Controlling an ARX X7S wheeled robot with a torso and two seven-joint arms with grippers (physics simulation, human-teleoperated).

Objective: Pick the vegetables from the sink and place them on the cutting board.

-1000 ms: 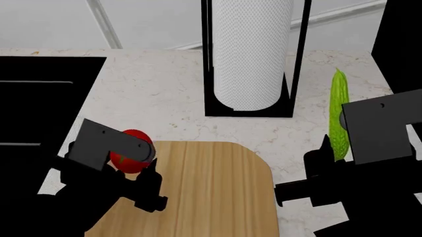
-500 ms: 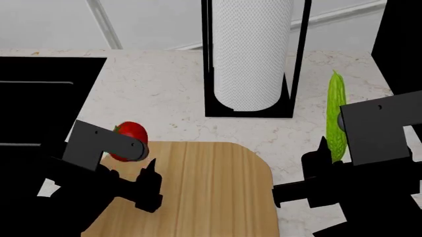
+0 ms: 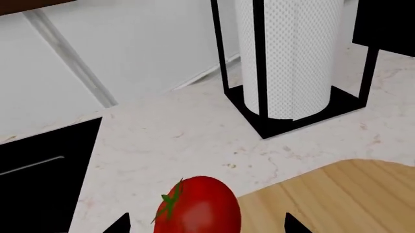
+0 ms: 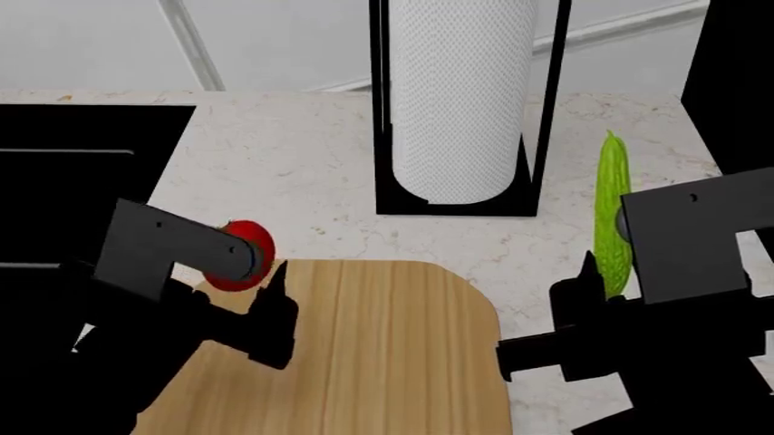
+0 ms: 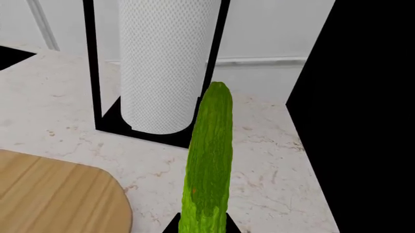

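Observation:
The red tomato (image 3: 198, 206) with its green stem sits at the far left corner of the wooden cutting board (image 4: 375, 353), partly over the marble. My left gripper (image 3: 207, 225) is open, its fingertips (image 3: 295, 224) wide apart on either side of the tomato with gaps to it. In the head view my left arm hides most of the tomato (image 4: 252, 249). My right gripper (image 5: 202, 228) is shut on the long bumpy green cucumber (image 5: 211, 155), which points away over the counter just right of the board (image 4: 611, 208). The black sink (image 4: 72, 181) lies at the left.
A paper towel roll in a black frame holder (image 4: 459, 100) stands behind the board. A tall black block (image 4: 738, 72) rises at the far right, close to the cucumber's tip. A white wall backs the marble counter (image 4: 290, 172).
My left arm has edged slightly forward while the tomato stays near the board's corner, now more hidden. The cucumber in my right gripper has shifted slightly left.

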